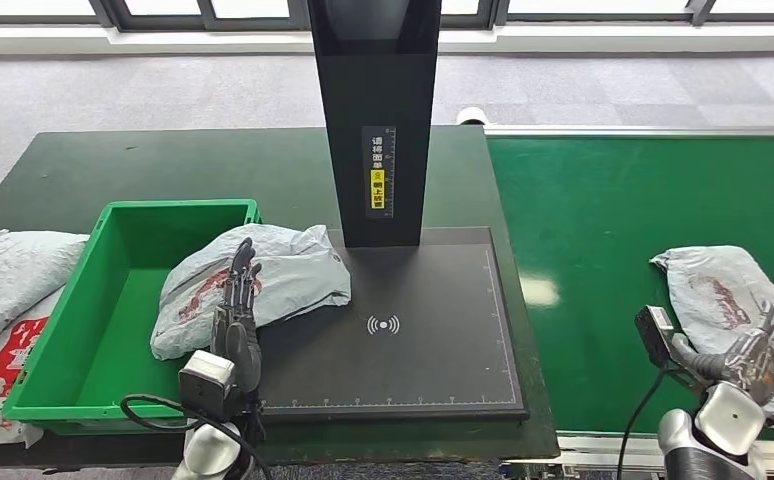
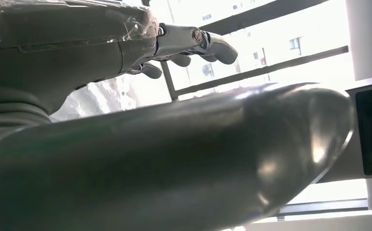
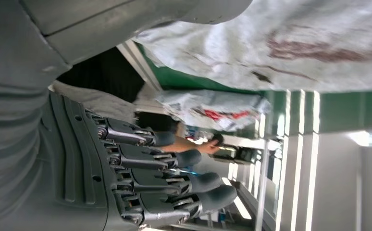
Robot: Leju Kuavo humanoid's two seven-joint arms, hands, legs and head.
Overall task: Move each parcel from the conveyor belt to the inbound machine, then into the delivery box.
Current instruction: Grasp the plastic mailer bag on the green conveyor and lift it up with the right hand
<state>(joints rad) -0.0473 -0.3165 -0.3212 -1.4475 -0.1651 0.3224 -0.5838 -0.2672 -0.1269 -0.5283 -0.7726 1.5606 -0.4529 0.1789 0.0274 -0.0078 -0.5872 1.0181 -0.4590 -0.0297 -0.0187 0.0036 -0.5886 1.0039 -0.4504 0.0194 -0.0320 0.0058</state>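
Landmark: black inbound machine (image 1: 403, 340) with upright post, on dark tabletop (image 1: 143, 165).
Parcel one (image 1: 263, 280): grey bag lying across the machine's left edge and the rim of green delivery box (image 1: 73, 330).
Left hand (image 1: 238, 320): held up in front of that bag, fingers (image 1: 246, 265) stretched flat, gripping nothing.
Parcel two (image 1: 723, 290): on green conveyor belt (image 1: 613, 220), right of the machine.
Right hand (image 1: 758, 355): at this parcel's near edge, fingers (image 3: 193, 183) apart, clasping nothing.
Other bags (image 1: 3, 290): left of the box.
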